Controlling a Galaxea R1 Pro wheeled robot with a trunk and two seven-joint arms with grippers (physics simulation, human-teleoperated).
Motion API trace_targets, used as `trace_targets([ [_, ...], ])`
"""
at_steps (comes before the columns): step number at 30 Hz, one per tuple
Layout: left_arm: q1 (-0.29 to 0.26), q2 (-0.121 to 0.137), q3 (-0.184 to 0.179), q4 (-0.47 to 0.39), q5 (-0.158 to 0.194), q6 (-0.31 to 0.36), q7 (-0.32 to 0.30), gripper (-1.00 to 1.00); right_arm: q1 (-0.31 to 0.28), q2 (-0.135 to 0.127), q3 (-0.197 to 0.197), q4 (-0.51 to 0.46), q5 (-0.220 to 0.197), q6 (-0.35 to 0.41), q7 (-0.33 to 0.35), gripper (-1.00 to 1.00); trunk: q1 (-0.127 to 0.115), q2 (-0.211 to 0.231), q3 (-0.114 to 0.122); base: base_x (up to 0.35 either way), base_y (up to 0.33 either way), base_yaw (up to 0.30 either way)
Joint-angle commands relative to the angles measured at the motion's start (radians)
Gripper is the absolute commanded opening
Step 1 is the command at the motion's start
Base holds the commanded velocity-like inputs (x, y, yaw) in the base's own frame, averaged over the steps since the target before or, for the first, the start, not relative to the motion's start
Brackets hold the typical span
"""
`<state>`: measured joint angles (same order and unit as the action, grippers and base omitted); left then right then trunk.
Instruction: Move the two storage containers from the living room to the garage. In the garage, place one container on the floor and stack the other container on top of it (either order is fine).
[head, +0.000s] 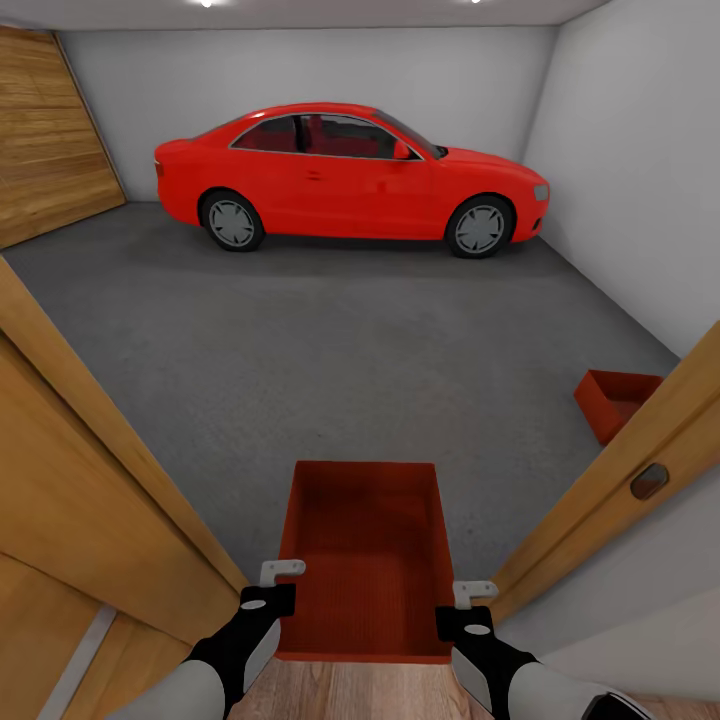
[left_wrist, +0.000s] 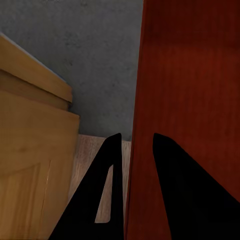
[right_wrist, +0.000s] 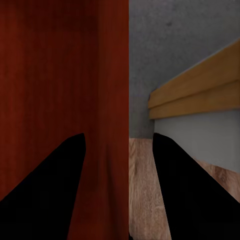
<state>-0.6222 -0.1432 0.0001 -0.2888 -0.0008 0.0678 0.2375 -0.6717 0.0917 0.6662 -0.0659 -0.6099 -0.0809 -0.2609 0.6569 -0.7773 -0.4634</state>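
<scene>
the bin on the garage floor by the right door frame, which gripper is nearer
Right. The right gripper grips the held container's right wall, on that side; the left gripper is across it, farther from the floor bin.

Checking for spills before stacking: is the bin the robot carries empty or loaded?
Empty. The head view looks straight into the carried bin and shows only its bare ribbed bottom, with the left tool and right tool clamped on its side walls.
</scene>
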Motion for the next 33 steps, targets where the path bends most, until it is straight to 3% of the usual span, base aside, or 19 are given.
trace_targets([
  [1, -0.001, 0.001, 0.021, -0.055, -0.016, 0.007, 0.006, -1.0, 0.0, 0.0, -0.004, 0.035, -0.017, -0.004, -0.001, -1.0, 0.0, -0.001, -0.001, 0.085, 0.0, 0.0],
  [33, -0.001, 0.001, 0.024, -0.053, -0.016, 0.007, 0.006, -1.0, 0.0, 0.002, -0.003, 0.034, -0.017, -0.003, -0.001, -1.0, 0.0, -0.001, -0.001, 0.309, 0.0, 0.0],
])
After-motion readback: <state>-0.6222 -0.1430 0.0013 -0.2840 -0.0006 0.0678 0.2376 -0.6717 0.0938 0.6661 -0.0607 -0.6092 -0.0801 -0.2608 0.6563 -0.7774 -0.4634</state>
